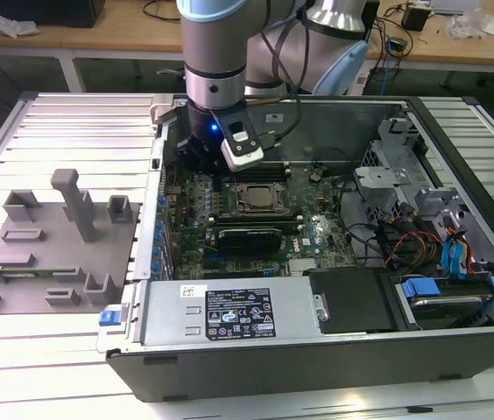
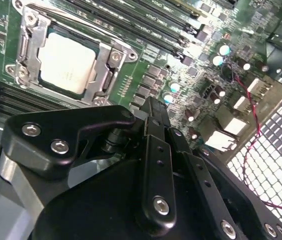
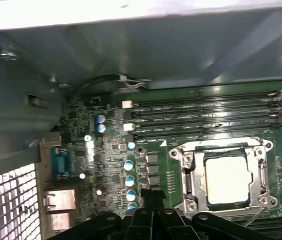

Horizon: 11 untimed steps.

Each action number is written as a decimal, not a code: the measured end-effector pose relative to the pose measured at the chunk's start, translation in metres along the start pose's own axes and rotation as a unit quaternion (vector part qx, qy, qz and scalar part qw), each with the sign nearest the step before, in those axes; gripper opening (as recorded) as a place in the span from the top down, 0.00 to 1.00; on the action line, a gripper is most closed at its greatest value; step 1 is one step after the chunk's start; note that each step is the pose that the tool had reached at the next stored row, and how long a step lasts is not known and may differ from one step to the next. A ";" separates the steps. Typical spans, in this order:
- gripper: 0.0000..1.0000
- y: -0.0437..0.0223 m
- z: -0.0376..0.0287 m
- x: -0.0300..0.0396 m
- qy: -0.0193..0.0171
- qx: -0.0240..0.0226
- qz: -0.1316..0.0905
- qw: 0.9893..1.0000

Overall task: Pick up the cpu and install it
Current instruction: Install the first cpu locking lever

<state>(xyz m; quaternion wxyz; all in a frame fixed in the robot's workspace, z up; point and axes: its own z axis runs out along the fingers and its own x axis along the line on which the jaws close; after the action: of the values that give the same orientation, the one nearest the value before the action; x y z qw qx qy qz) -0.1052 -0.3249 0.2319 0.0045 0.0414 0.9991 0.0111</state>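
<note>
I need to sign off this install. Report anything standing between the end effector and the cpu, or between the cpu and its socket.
Nothing visible does. The cpu already lies inside the socket frame, and the end effector hangs beside it over the motherboard.

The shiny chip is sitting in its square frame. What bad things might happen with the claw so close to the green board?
1. The claw hangs close over the motherboard, right by little round capacitors; a sideways slip might knock them.
2. The cpu lies in the socket frame; a bump there might shift it.
3. A thin red wire runs nearby and might snag the arm.
</note>
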 end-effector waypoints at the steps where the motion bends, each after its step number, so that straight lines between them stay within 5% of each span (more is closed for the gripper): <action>1: 0.89 -0.0001 0.0000 0.0008 0.000 -0.001 0.000 1.000; 11: 0.89 0.0000 -0.0070 0.0014 0.000 -0.021 0.000 1.000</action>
<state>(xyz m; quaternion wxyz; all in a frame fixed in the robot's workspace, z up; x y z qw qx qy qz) -0.1067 -0.3249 0.2389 0.0053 0.0415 0.9986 0.0320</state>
